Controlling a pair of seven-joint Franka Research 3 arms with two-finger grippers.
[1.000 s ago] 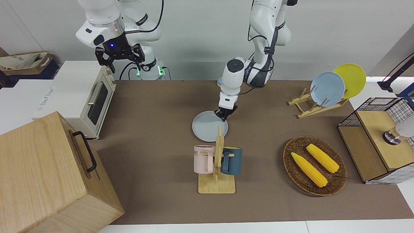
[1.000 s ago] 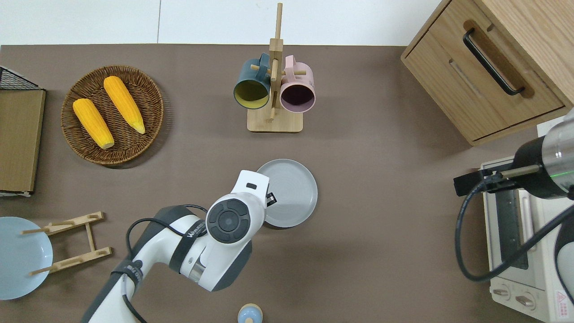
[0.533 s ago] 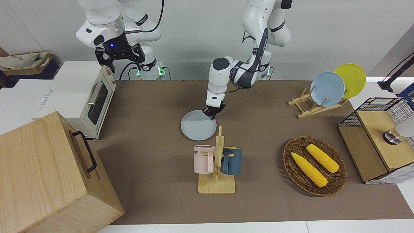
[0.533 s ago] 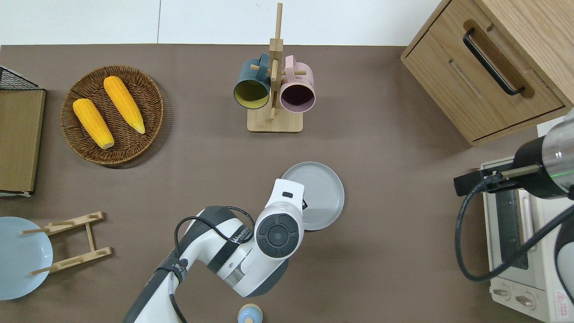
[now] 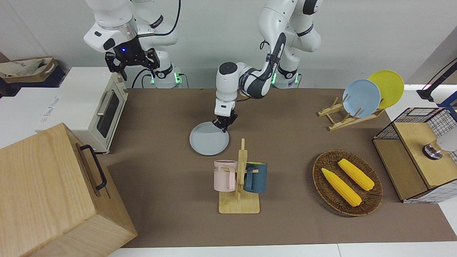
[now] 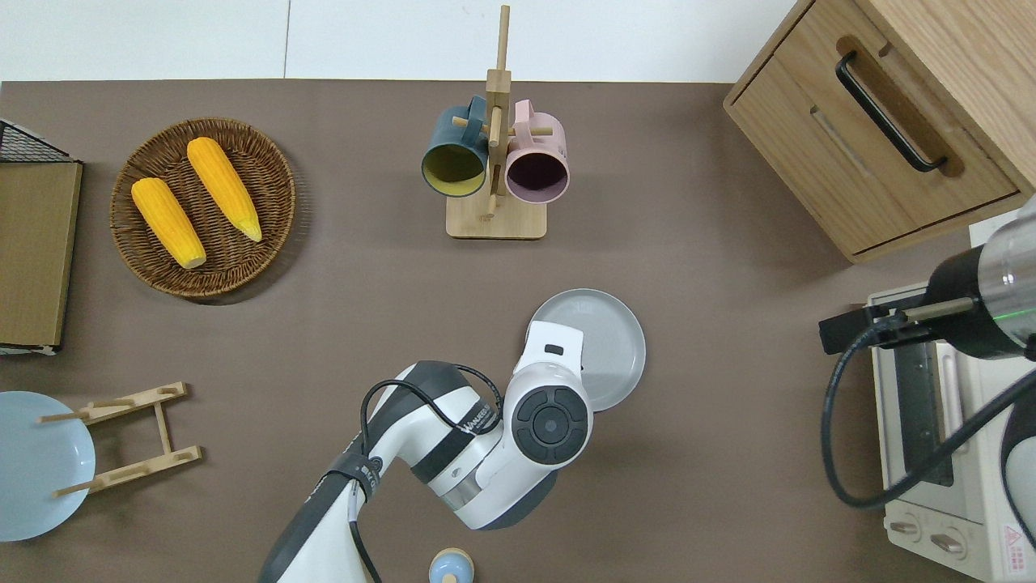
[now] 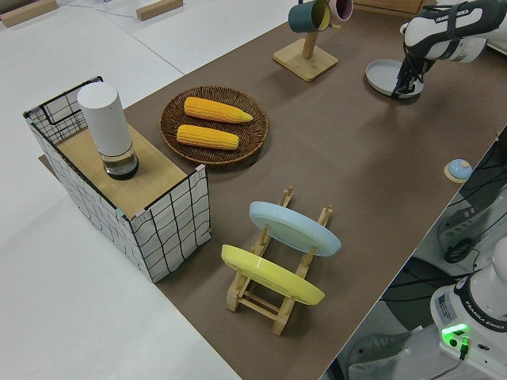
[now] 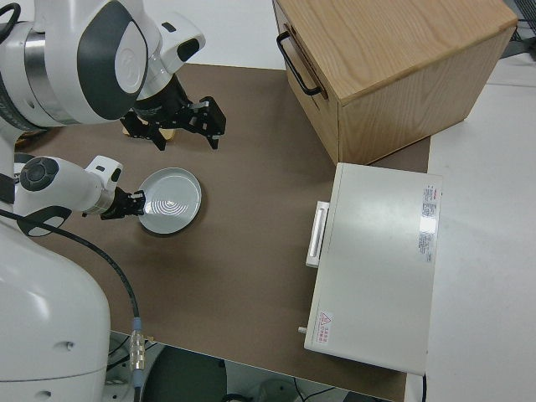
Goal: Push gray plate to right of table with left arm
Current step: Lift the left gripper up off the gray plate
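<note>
At centre frame, the left gripper point(image 5: 221, 126) touches the gray plate's point(image 5: 207, 144) rim on the table point(image 5: 160, 178); its finger state is unclear. The right arm is parked.

The round, shallow, pale gray plate point(image 5: 209, 141) lies flat on the brown matte counter point(image 5: 171, 185), near its middle, nearer to the robots than the wooden mug stand. The white left arm's black hand point(image 5: 222, 124) meets its rim.
</note>
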